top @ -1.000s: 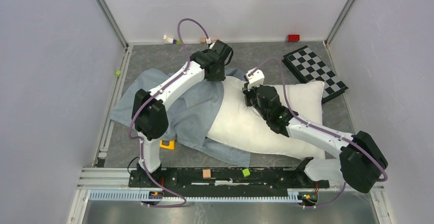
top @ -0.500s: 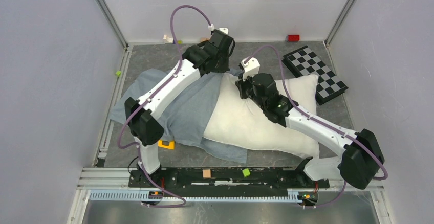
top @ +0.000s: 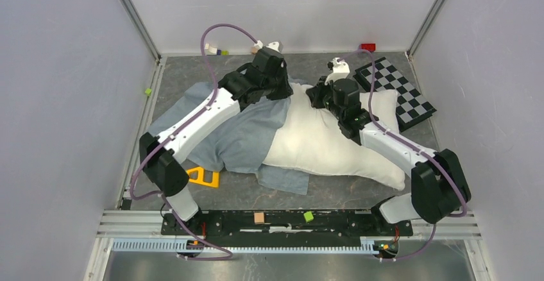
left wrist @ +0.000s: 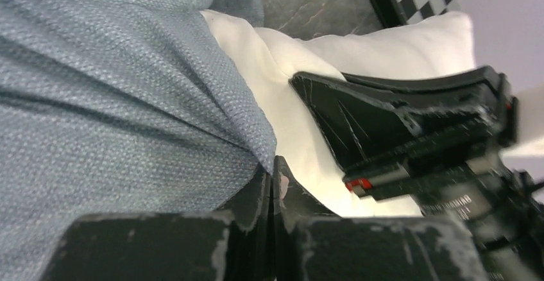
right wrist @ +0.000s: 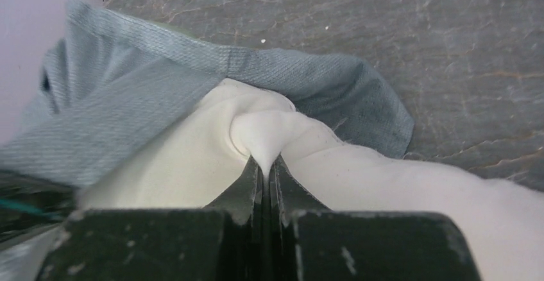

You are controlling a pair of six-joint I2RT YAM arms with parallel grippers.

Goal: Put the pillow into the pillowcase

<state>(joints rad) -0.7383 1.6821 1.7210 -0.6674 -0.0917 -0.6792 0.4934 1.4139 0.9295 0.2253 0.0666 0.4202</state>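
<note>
ok so the left gripper (left wrist: pixel 272 169) clamps the pillowcase (left wrist: pixel 109 101) hem, the right gripper (right wrist: pixel 265 165) pinches a pillow (right wrist: pixel 269 130) fold — both upper middle — I'd guess to pull cloth over stuffing.

The wrinkled blue-grey cloth pillowcase (top: pixel 244 136) covers one end of the plump white fabric pillow (top: pixel 321 146), and tiny coloured bits (top: pixel 215 50) at the far edge of the worktop (top: pixel 186 76) are too small to identify.

One pillow (top: pixel 321 149), one pillowcase (top: pixel 244 133), one checkered board (top: pixel 398 88), two robot arms (top: pixel 205 114) (top: pixel 391 147), three green bits (top: pixel 147 92) (top: pixel 308 216), one red block (top: pixel 367 47), one tan block (top: pixel 259 217), one orange flat piece (top: pixel 204 178).
</note>
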